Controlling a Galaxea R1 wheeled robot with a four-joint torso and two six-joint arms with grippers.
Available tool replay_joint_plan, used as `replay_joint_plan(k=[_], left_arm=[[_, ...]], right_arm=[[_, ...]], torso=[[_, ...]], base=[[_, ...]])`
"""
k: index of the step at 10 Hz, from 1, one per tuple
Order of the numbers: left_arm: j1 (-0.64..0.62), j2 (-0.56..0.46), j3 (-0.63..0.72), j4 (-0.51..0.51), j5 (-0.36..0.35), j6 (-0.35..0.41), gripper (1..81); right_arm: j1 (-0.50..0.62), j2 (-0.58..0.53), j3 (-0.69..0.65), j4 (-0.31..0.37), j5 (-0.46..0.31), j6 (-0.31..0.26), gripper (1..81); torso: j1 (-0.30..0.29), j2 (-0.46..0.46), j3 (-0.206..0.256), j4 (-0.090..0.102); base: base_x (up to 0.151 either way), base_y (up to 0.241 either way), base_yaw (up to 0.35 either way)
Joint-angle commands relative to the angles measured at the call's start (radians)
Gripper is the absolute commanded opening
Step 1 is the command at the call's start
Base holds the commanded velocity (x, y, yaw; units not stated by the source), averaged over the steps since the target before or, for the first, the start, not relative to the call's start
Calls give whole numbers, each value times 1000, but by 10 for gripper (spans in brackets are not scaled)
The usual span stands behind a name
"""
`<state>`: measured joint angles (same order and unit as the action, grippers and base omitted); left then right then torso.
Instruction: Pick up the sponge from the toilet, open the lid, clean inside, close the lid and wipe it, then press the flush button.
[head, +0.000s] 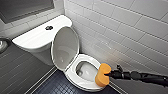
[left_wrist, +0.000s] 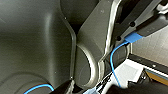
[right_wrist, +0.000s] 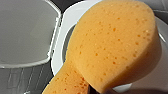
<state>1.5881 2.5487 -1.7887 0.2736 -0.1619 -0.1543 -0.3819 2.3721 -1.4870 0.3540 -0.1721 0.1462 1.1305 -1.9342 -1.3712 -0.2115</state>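
White brick-laid wall tiles (head: 120, 30) stand close along one side of the toilet (head: 71, 73). Dark small-tiled floor (head: 56, 86) lies at its foot, and a grey tiled surface (head: 17, 67) runs along the other side, leaving a narrow strip of floor. One lid (head: 65, 47) stands raised against the tank, so the bowl is open. One flush button (head: 49, 27) sits in the middle of the tank top. One sponge (head: 103, 75), clamped in the right gripper (head: 107, 74), hangs at the bowl's front rim; whether it touches the rim cannot be told.
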Motion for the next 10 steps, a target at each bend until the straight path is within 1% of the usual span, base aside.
replay_joint_plan(k=[1, 2, 3, 5, 6, 7, 10], left_arm=[[31, -4, 17, 12, 81, 5, 811], [31, -2, 6, 9, 82, 5, 811], [31, -4, -3, 6, 81, 5, 811], [30, -2, -6, 4, 81, 5, 811], [31, -2, -6, 4, 81, 4, 811], [30, -2, -6, 4, 81, 4, 811], [29, -2, -6, 6, 82, 4, 811]], right_arm=[[186, 194, -238, -10, -164, -2, 10], [211, 251, -295, -32, -199, 0, 10], [235, 309, -355, -52, -211, 0, 10], [267, 399, -453, -95, -210, -1, 10], [275, 425, -475, -128, -195, 0, 10], [293, 454, -508, -145, -176, 0, 10], [326, 549, -636, -152, -173, -10, 10]], torso=[[0, 0, 0, 0], [0, 0, 0, 0], [0, 0, 0, 0], [0, 0, 0, 0], [0, 0, 0, 0], [0, 0, 0, 0], [0, 0, 0, 0]], base=[[0, 0, 0], [0, 0, 0], [0, 0, 0], [0, 0, 0], [0, 0, 0], [0, 0, 0], [0, 0, 0]])
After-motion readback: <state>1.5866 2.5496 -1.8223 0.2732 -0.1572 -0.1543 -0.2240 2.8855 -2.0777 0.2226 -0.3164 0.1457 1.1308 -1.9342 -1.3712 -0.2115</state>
